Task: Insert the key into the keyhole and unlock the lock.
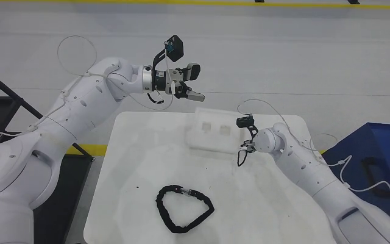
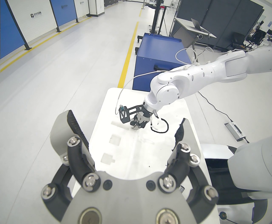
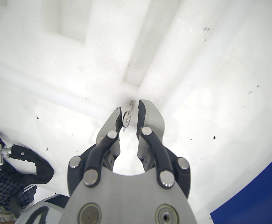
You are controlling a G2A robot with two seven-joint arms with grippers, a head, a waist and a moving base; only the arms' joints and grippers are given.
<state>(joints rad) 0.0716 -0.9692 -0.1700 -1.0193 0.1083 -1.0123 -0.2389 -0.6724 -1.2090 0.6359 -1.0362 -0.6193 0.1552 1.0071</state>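
Right pincer (image 3: 130, 106) narrowly spread around key (image 3: 127, 118), left pincer (image 2: 127, 118) spread wide, aloft

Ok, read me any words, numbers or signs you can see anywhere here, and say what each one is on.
White wall panel: dark logo lettering, a brand mark, not read out.
Farther panels: similar lettering, too small to read.
Black marker scrawl beside the right gripper base: cut off, unreadable.
Black chain lock, small silver key, white table: no text.
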